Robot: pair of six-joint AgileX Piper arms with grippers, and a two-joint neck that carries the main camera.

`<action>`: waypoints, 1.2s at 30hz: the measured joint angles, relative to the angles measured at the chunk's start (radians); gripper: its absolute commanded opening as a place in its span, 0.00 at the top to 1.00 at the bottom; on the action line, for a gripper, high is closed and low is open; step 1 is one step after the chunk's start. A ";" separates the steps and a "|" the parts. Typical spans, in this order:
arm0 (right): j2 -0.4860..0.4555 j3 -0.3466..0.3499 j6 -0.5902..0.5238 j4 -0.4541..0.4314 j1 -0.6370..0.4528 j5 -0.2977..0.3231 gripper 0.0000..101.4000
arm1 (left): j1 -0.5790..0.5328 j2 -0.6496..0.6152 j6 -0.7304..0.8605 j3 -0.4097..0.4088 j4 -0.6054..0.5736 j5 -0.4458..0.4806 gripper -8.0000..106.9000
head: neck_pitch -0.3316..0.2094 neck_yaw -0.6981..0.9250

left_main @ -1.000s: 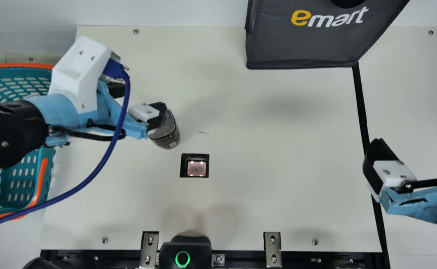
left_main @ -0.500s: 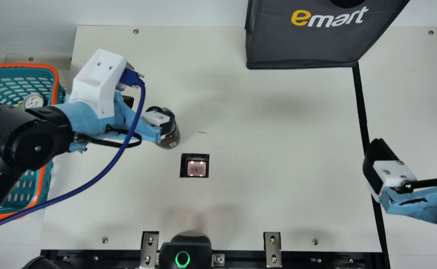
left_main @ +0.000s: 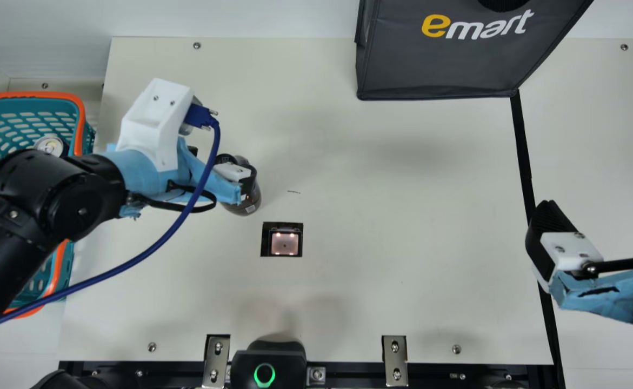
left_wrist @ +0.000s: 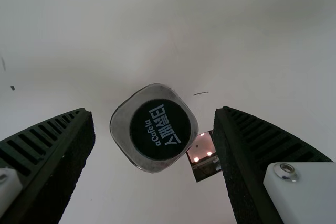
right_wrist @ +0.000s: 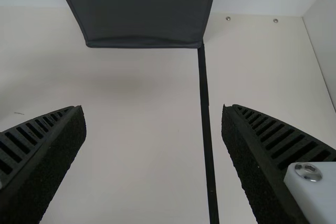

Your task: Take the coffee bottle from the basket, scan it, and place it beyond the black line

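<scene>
Cream bench (left_main: 370, 302), read as a clock centred on the scanner (left_main: 285, 245), twelve towards the far edge. Nearest, at six o'clock, a black device (left_main: 243, 368) with a green ring. Next the scanner itself, lit from within. At three, the right claw (left_main: 597, 212), spread wide and empty, over the black line (left_main: 521, 146). At half past ten, near the scanner, the coffee bottle (left_main: 244, 204), upright on the bench, out of the basket (left_main: 65, 100), short of the line. Behind, also towards half past ten, the left claw (left_wrist: 153, 110), released, with ribbed fingers either side of the cap. At nine, the basket, with a can (left_main: 51, 145) inside towards ten. Farthest, at half past one, a dark bag (left_main: 435, 70).

Cannot tell whether scanned; perhaps due for a fresh grip. Toppling possible: from one finger nudging the bottle ahead of contact by the other, or from a hasty sideways swing. Slipping possible: from pinching too high, by the cap alone. Missed read possible: from a code turned away from the scanner, or too quick a pass. Possible snag on the blue cable (left_main: 217, 139). Finally, placement short of the mark, from releasing before fully crossing the black line.
</scene>
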 measured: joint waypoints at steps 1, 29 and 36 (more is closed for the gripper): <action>0.000 0.000 0.000 0.000 0.000 0.000 0.10 | -0.002 0.002 -0.008 0.000 0.002 -0.003 0.15 | -0.002 0.000; 0.000 0.000 0.000 0.000 0.000 0.000 0.10 | -0.044 0.044 -0.109 0.029 0.064 -0.046 0.26 | -0.002 0.000; 0.000 0.000 0.000 0.000 0.000 0.000 0.10 | -0.044 0.045 -0.111 0.037 0.069 -0.056 0.67 | -0.002 0.000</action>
